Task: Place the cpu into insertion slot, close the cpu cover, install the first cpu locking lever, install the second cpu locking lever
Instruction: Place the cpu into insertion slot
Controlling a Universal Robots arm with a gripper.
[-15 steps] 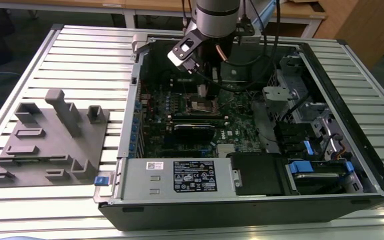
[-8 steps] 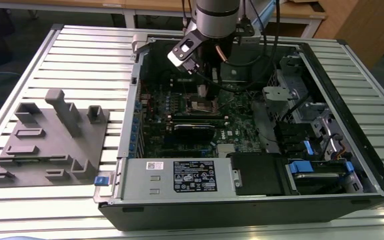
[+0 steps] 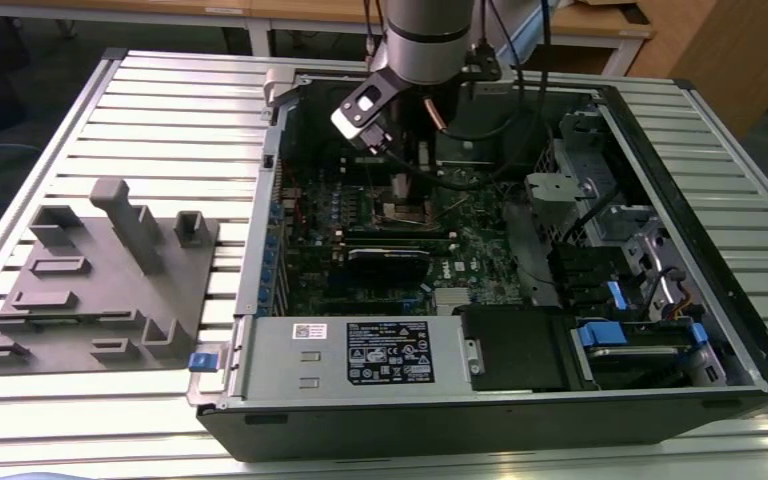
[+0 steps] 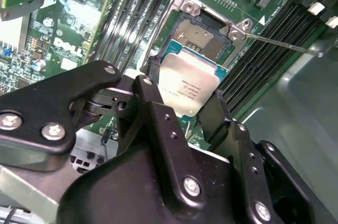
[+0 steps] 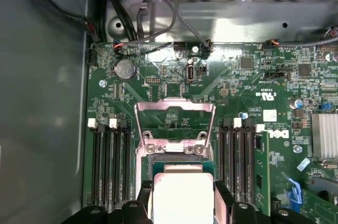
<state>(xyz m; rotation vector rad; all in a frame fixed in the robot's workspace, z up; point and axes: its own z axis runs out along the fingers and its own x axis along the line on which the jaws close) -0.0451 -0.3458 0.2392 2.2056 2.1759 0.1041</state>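
In both wrist views my gripper [image 4: 185, 87] [image 5: 182, 198] is shut on the cpu [image 4: 189, 84] [image 5: 182, 192], a flat silver square pinched at two opposite edges by the black fingers [image 4: 153, 76]. The chip hangs just over the near edge of the insertion slot [image 4: 205, 38] [image 5: 177, 161], whose dark contact field lies bare. The cpu cover [image 5: 174, 109] [image 4: 186, 1] is swung up and open beyond the slot. A thin locking lever [image 4: 285, 45] sticks out sideways, released. In the exterior view the arm [image 3: 424, 40] reaches down into the case above the socket [image 3: 404, 212].
The open computer case [image 3: 704, 330] lies on a slatted table. Memory slots [image 5: 108, 166] [image 5: 237, 160] flank the socket on both sides. A power supply [image 3: 357, 355] and drive bays [image 3: 624, 340] fill the near side. A grey fixture [image 3: 91, 280] sits at the exterior view's left.
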